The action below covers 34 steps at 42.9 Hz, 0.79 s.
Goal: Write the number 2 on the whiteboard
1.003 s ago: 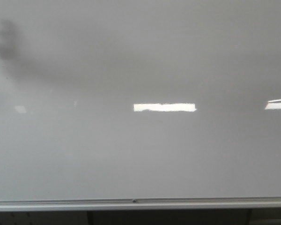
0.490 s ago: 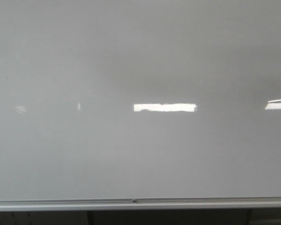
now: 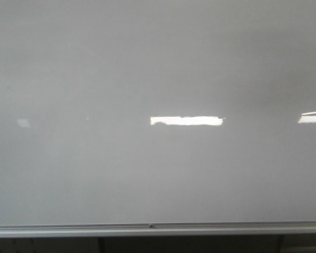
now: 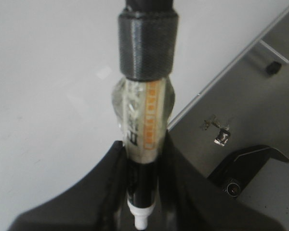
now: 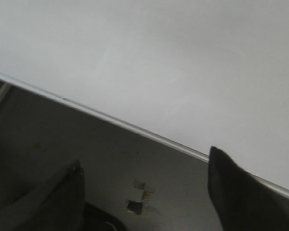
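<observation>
The whiteboard [image 3: 158, 63] fills the front view, glossy white-grey, with a silver bottom rail [image 3: 158, 230]. No number 2 shows on it in any view. Neither gripper is in the front view. In the left wrist view my left gripper [image 4: 143, 192] is shut on a black marker [image 4: 144, 120] wrapped in clear tape, with an orange label and a black knurled collar at its far end. The whiteboard [image 4: 48, 72] lies behind it. In the right wrist view my right gripper [image 5: 144, 161] is open and empty, below the rail of the whiteboard [image 5: 159, 57].
Bright rectangular light reflections [image 3: 185, 120] sit on the board. Below the rail is a grey surface with small scraps of debris [image 4: 216, 130], also seen in the right wrist view [image 5: 139, 197]. A black part [image 4: 245, 168] lies on that surface.
The blurry dark shadow at the board's upper left one second ago has gone. The board looks the same otherwise.
</observation>
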Each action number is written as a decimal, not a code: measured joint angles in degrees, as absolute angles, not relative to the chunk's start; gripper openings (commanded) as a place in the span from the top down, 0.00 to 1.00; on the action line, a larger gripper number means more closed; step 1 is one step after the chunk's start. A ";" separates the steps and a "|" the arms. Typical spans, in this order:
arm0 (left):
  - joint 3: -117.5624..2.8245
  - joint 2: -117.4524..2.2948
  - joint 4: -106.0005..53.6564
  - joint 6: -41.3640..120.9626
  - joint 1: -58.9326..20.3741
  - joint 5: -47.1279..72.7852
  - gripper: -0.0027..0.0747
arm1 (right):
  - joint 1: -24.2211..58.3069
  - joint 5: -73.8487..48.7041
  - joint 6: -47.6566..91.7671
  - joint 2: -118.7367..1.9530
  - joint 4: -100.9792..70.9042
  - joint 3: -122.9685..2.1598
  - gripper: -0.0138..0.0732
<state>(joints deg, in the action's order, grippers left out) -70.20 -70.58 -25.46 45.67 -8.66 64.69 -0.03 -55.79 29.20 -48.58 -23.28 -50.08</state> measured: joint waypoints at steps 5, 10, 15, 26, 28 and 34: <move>-70.20 -70.58 -22.46 46.28 -17.50 64.82 0.79 | -0.03 -62.33 42.69 -54.91 -32.09 -54.55 0.20; -70.20 -70.58 -19.58 46.54 -25.70 64.60 0.79 | 1.10 -67.12 55.48 -59.73 -40.04 -58.58 0.20; -70.20 -71.46 -19.00 46.63 -32.64 64.61 0.79 | 6.00 -67.89 62.11 -62.72 -43.06 -60.85 0.20; -70.20 -76.84 -18.52 46.66 -41.89 64.61 0.79 | 20.07 -63.61 70.76 -64.82 -43.31 -61.86 0.20; -70.20 -77.72 -18.40 46.66 -43.38 64.48 0.79 | 21.64 -62.75 71.27 -64.82 -43.31 -61.86 0.20; -70.20 -79.47 -18.27 46.66 -46.22 64.37 0.79 | 25.83 -61.82 71.93 -65.18 -43.08 -61.86 0.27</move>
<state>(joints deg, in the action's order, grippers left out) -70.20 -79.47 -18.27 46.66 -46.22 64.37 25.83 -61.82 71.93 -65.18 -43.08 -61.86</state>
